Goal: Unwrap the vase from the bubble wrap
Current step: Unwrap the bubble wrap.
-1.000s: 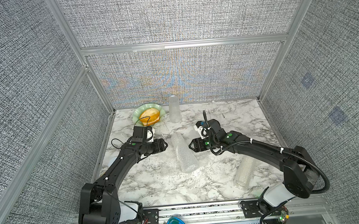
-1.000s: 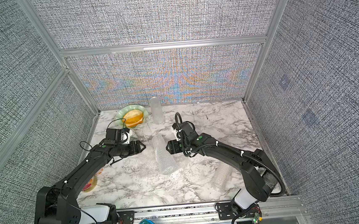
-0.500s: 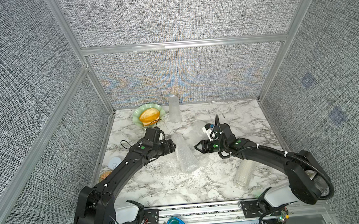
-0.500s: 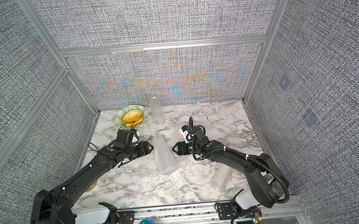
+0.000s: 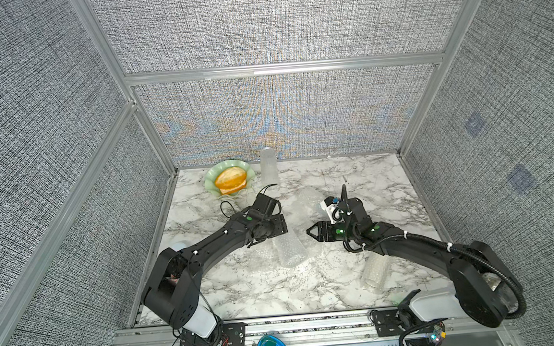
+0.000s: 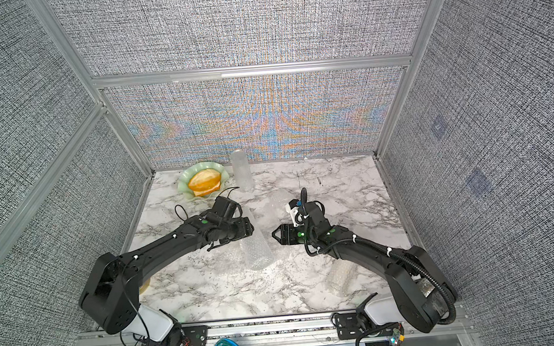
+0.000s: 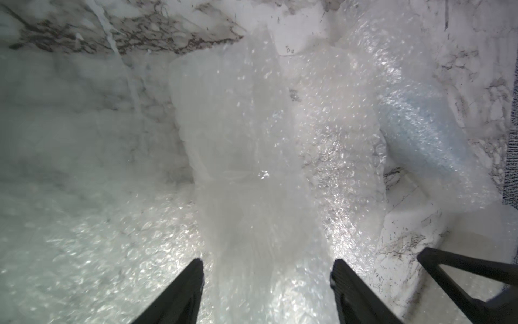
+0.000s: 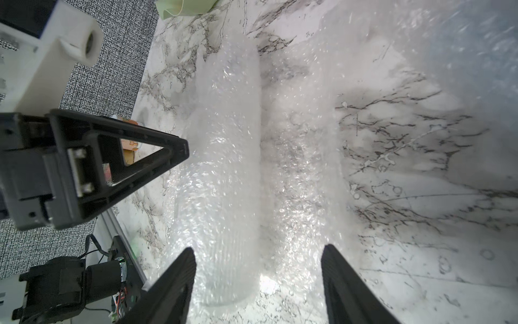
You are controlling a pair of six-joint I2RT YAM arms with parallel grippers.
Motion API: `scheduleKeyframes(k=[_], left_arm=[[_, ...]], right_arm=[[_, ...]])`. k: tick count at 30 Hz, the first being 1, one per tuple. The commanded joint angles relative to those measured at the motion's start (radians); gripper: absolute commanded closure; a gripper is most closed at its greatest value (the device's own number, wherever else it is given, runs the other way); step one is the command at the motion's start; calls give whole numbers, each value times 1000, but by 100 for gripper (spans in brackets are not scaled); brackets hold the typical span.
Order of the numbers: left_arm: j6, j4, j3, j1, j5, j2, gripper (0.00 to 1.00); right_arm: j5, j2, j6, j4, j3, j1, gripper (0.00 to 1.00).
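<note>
The vase lies on its side mid-table, still rolled in clear bubble wrap (image 5: 290,250) (image 6: 258,251); its ribbed body shows dimly through the wrap (image 8: 224,174) (image 7: 252,168). My left gripper (image 5: 275,233) (image 6: 237,237) (image 7: 267,266) is open and low over the bundle's far end, one finger on each side. My right gripper (image 5: 310,232) (image 6: 275,234) (image 8: 256,258) is open too, at the bundle's right side, with the wrap's loose edge and the bundle's end between its fingers. Neither holds anything. In the right wrist view the left gripper (image 8: 117,162) shows beside the bundle.
A second bubble wrap roll (image 5: 374,269) lies front right. An upright wrapped cylinder (image 5: 268,166) stands at the back wall beside a green scalloped bowl (image 5: 210,182) with an orange object in it. Frame walls close in the marble table (image 5: 371,190).
The left gripper has moved right, onto the wrapped bundle. The right gripper has drawn back slightly rightward and toward the front. Both jaws have narrowed a little.
</note>
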Motion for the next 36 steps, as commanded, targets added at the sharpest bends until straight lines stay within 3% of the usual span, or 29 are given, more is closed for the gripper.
scheduleKeyframes(k=[1, 8, 20, 36], left_arm=[[-26, 0, -24, 1, -22, 5, 27], [-67, -70, -38, 3, -40, 21, 29], [-69, 16, -107, 4, -21, -58, 29], [-82, 51, -216, 53, 13, -142, 30]], right_arm=[[26, -6, -29, -35, 1, 0, 34], [54, -5, -40, -48, 2, 3, 34], [129, 2, -68, -62, 32, 76, 33], [319, -23, 23, 165, -82, 270, 7]])
